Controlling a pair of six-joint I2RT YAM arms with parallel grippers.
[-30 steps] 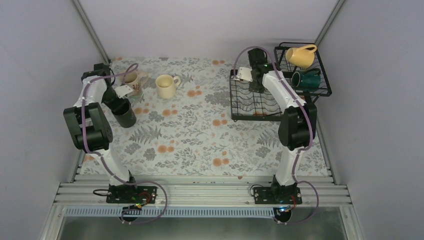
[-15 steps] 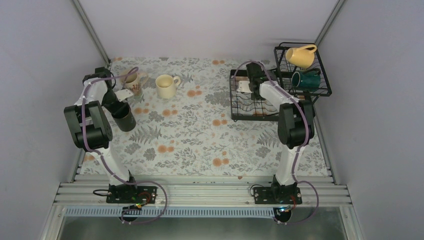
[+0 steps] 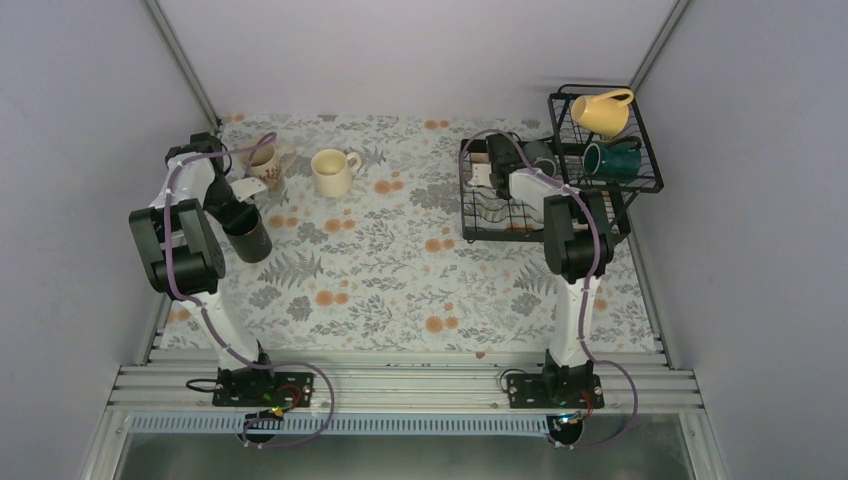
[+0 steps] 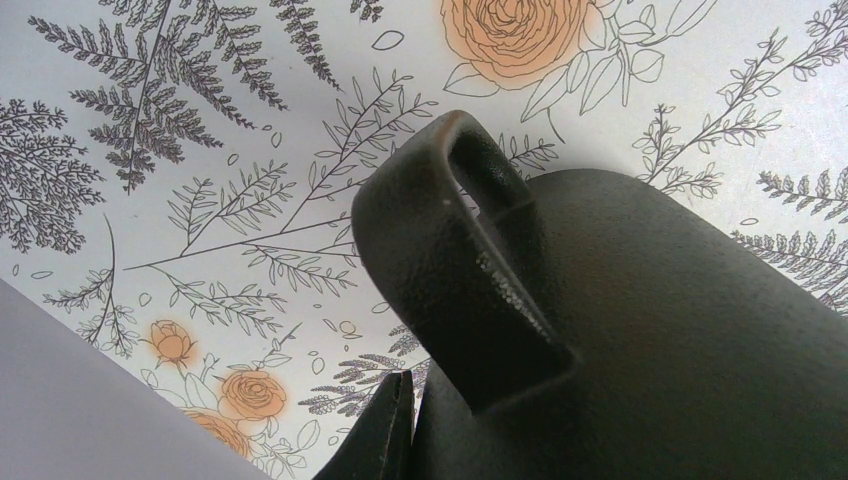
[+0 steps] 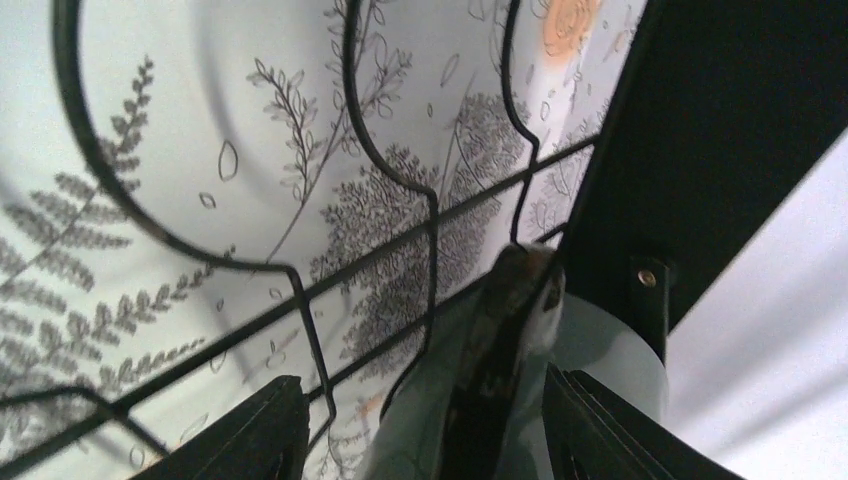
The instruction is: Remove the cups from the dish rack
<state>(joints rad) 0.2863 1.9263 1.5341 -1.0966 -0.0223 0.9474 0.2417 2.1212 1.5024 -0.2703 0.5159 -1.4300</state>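
The black wire dish rack [image 3: 478, 222] stands at the back right; its raised basket holds a yellow mug [image 3: 603, 111] and a dark teal mug [image 3: 612, 160]. A dark grey-green mug [image 3: 541, 157] sits at the back of the flat tray. My right gripper [image 3: 497, 162] is low over the tray wires [image 5: 300, 290], open, its fingers either side of that mug's handle. My left gripper [image 3: 236, 207] is shut on the wall of the black mug [image 3: 251, 238], whose handle [image 4: 450, 250] fills the left wrist view. Two cream mugs [image 3: 264, 160] [image 3: 333, 172] stand on the cloth.
The flowered cloth [image 3: 400, 260] covers the table. Grey walls close in on the left, back and right. The rack's raised basket [image 3: 640, 182] sits against the right wall. An aluminium rail [image 3: 400, 385] runs along the near edge by the arm bases.
My right gripper has swung down into the rack toward the grey-green mug. My left gripper has shifted the black mug slightly nearer and lower.
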